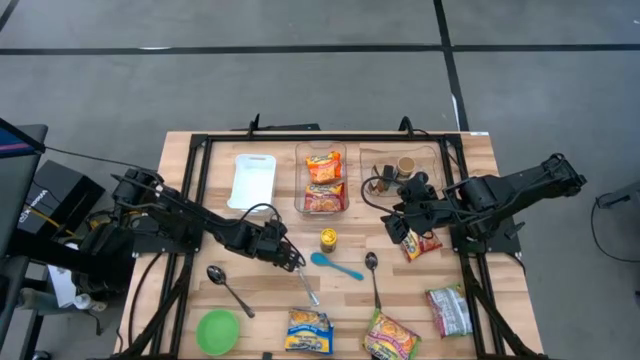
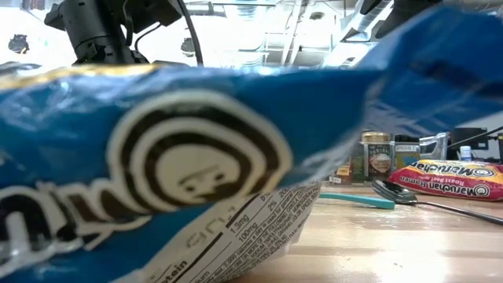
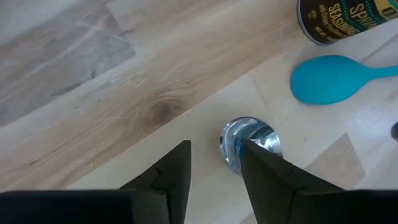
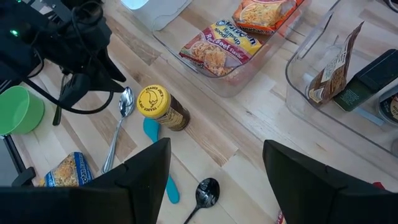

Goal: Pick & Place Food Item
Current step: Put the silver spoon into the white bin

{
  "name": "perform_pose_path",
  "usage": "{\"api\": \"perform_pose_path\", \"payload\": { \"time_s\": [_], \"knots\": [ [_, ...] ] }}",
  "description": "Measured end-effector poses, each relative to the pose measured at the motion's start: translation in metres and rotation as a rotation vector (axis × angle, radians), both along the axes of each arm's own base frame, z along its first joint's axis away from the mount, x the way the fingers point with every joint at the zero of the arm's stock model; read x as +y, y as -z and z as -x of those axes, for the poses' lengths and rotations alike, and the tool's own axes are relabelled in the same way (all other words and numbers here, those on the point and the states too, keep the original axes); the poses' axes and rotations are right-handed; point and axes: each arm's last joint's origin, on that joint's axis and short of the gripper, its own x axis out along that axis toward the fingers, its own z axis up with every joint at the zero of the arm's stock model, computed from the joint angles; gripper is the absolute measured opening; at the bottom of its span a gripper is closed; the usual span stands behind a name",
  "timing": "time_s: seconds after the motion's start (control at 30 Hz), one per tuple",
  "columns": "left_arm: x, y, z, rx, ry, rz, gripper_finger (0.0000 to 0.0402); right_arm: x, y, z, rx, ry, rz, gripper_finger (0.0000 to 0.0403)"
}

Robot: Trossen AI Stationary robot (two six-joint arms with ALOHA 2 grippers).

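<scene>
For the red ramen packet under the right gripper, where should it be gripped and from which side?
The red ramen packet lies flat on the table, slightly angled, beside the right gripper. Best guess: come straight down and pinch across a crimped end or its narrower width, since a flat soft pouch offers no upright side.

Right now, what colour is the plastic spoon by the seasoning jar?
Teal blue. The plastic spoon shows best in the left wrist view, beside the seasoning jar.

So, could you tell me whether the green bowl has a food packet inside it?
No, in the high view the green bowl sits empty near the table's front edge.
</scene>
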Motion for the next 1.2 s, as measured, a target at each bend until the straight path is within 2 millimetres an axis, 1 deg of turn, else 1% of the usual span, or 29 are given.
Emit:
{"api": "perform_pose_path", "payload": {
  "time_s": [0.23,0.47,0.53,0.7,0.83,1.03,1.2],
  "knots": [
    [-0.002,-0.002,-0.004,-0.045,0.004,0.022,0.0141,0.0,0.0,0.0,0.0,0.0,0.0,0.0249],
    [-0.001,-0.001,-0.003,-0.034,0.003,0.017,0.0136,0.0,0.0,0.0,-0.001,0.0,0.0,0.0249],
    [-0.001,0.002,-0.002,-0.05,0.004,0.023,0.0136,0.0,0.0,0.0,-0.001,0.0,0.0,0.0249],
    [0.0,0.018,0.005,-0.11,0.019,0.082,0.0139,0.0,0.0,0.0,-0.001,0.0,-0.001,0.0249],
    [0.0,0.021,0.006,-0.153,0.022,0.1,0.0139,0.0,0.0,0.0,-0.001,0.0,0.0,0.0249],
    [0.0,0.02,0.006,-0.153,0.021,0.098,0.0129,0.0,0.0,0.0,0.0,-0.001,0.0,0.0249],
    [0.0,0.021,0.006,-0.149,0.023,0.095,0.0112,0.0,0.0,0.0,0.0,-0.001,0.0,0.0249]
  ]
}}
